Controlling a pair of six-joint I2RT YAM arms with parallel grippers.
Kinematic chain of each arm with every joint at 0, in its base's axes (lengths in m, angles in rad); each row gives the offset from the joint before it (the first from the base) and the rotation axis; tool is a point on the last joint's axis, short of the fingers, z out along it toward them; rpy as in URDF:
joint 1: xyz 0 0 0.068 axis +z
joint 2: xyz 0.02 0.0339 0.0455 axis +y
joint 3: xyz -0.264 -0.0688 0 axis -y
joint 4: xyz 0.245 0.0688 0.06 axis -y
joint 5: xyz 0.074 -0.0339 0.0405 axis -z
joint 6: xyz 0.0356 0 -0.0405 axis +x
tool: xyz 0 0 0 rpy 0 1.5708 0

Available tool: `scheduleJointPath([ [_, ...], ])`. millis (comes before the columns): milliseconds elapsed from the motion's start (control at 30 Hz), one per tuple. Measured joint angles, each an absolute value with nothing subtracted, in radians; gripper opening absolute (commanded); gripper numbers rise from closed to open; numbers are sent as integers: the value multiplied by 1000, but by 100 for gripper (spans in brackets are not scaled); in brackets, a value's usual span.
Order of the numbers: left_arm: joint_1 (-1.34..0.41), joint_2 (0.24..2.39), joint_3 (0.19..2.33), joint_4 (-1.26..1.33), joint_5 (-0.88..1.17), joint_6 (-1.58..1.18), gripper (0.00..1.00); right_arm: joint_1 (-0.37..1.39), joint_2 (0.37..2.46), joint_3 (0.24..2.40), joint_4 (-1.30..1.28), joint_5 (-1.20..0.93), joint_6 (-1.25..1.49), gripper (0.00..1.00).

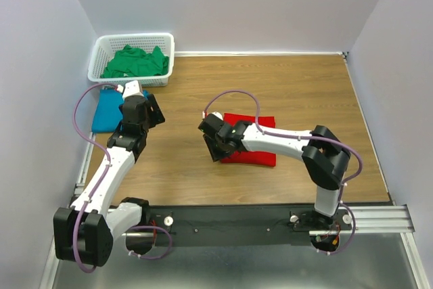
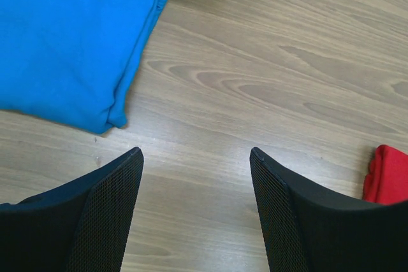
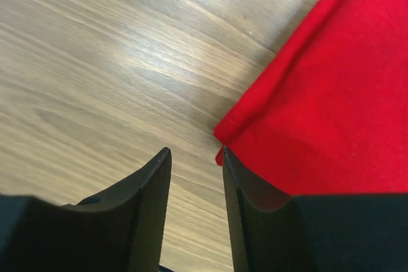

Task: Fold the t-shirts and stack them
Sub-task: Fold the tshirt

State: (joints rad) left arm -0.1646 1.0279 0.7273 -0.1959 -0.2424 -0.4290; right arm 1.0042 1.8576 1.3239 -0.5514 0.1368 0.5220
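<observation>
Three shirts in all: one red t-shirt (image 1: 262, 155), one blue t-shirt (image 1: 105, 110), one green t-shirt (image 1: 135, 63). One white basket (image 1: 132, 37). One table (image 1: 284, 86). Two robot arms: left arm (image 1: 107, 168), right arm (image 1: 287, 141).

Pale walls (image 1: 270, 5) enclose a wood-grain table (image 1: 291, 79).

Wood table (image 1: 304, 93): basket (image 1: 163, 65), blue shirt (image 1: 105, 112), red shirt (image 1: 258, 156).

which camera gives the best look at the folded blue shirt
The left wrist view: the blue shirt fills its upper left, folded layers plain along the edge. The top external view has it partly behind the left arm. The right wrist view misses it.
</observation>
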Motion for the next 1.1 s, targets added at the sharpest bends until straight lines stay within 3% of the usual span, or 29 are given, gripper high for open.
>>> scheduleJointPath([
  [233,-164,1036,727,-192,-242,-414,76,988,1827,1298,-566,156,519,57],
  [567,-163,1036,727,-187,-242,-408,76,628,1486,929,-194,-276,610,60],
  [833,-159,1036,727,-183,-241,-407,75,523,1518,629,331,-603,853,61],
  [1100,-159,1047,727,-182,-238,-407,75,460,1744,469,729,-689,1076,60],
])
